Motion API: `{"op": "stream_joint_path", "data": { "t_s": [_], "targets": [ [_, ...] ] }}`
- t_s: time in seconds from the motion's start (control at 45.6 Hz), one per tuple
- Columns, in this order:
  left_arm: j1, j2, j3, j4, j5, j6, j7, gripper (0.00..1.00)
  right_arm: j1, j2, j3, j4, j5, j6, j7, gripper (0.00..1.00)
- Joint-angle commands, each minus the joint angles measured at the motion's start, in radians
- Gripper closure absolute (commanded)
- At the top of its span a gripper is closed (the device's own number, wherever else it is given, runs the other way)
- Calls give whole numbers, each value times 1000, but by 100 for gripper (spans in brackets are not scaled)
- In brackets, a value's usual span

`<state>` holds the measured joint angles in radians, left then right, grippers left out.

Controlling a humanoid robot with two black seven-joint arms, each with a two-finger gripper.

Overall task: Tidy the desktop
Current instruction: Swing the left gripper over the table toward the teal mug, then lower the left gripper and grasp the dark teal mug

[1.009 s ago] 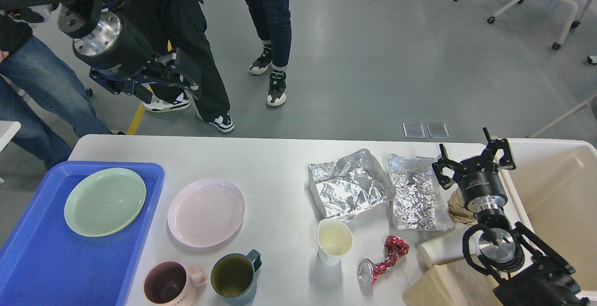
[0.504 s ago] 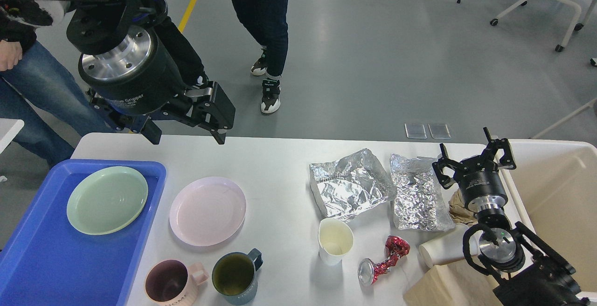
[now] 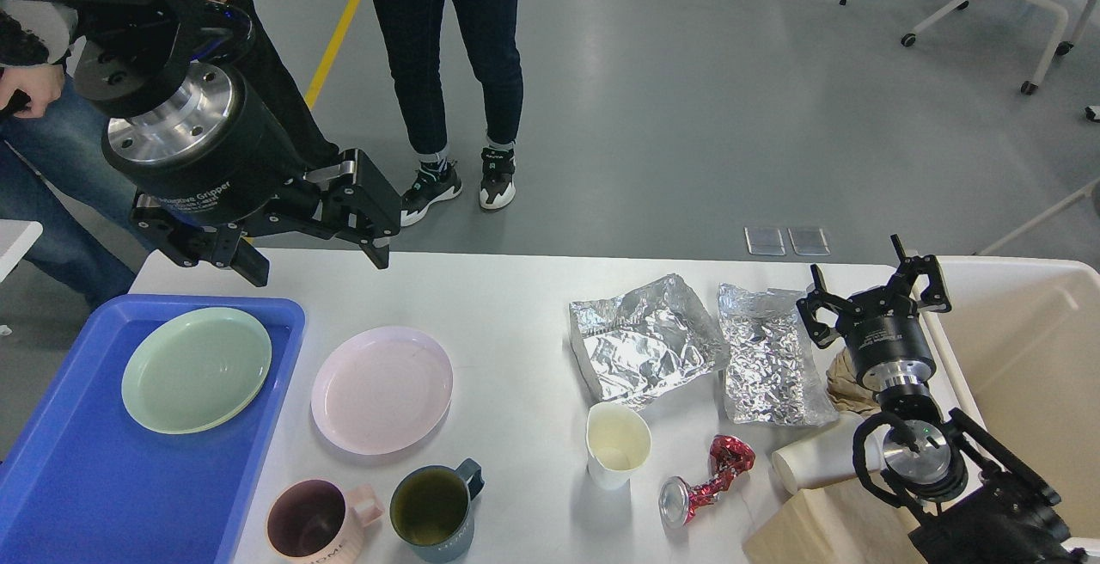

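Step in hand: judged as the left gripper (image 3: 314, 242) lining up on the pink plate (image 3: 381, 389); nothing is grasped yet.
Left gripper: released, fingers spread, empty; it hangs above the desk's far left edge, beyond the plate.
Right gripper: (image 3: 872, 293) fingers splayed, empty; poised over the desk's right end by the crumpled brown paper (image 3: 846, 372), near the bin (image 3: 1023, 358).
How to do it well: come down on the plate's far rim, one finger above and one below; the plate is shallow and smooth, so a thin bite may slip. Lift level, then carry left to the tray (image 3: 77, 469); set it clear of, or squarely on, the green plate (image 3: 197, 369).
Risk: the mugs (image 3: 434, 508) stand just beside the plate's near rim; approach from the far side.
Desk: (image 3: 507, 323) white, matte, rounded corners, spanning the view's width below the grey floor.
Desk load, left: tray with green plate, pink plate, pink mug (image 3: 311, 525), dark mug.
Desk load, right: two foil sheets (image 3: 649, 340), paper cup (image 3: 616, 444), crushed red can (image 3: 706, 478), a tipped white cup (image 3: 816, 463).
Progress: early; most items are unsorted.
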<state>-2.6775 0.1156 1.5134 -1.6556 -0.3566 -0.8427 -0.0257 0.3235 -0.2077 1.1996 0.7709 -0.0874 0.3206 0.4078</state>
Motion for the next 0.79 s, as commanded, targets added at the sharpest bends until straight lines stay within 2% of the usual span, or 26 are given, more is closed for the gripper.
{"op": "stream_joint_path", "data": {
  "t_s": [0.0, 0.132, 0.219, 0.329, 0.395, 0.482, 0.57, 0.658, 0.767],
  "targets": [
    [67, 1, -7, 0, 2, -7, 12, 3, 0, 1, 0, -1, 0, 0, -1, 0],
    [165, 10, -21, 5, 11, 17, 13, 3, 0, 1, 0, 1, 0, 0, 0, 0],
    [254, 33, -48, 17, 31, 77, 15, 3, 0, 1, 0, -1, 0, 0, -1, 0],
    [384, 70, -117, 20, 76, 210, 10, 3, 0, 1, 0, -1, 0, 0, -1, 0],
    [479, 72, -168, 22, 80, 324, 9, 3, 0, -1, 0, -1, 0, 0, 0, 0],
    [590, 56, -252, 23, 80, 459, 13, 3, 0, 1, 0, 1, 0, 0, -1, 0],
    [669, 0, -285, 34, 87, 550, 15, 3, 0, 1, 0, 1, 0, 0, 0, 0],
    [722, -43, -295, 49, 111, 587, 15, 3, 0, 1, 0, -1, 0, 0, -1, 0],
    [771, -54, -340, 73, 209, 591, 17, 3, 0, 1, 0, -1, 0, 0, 0, 0]
  ]
}}
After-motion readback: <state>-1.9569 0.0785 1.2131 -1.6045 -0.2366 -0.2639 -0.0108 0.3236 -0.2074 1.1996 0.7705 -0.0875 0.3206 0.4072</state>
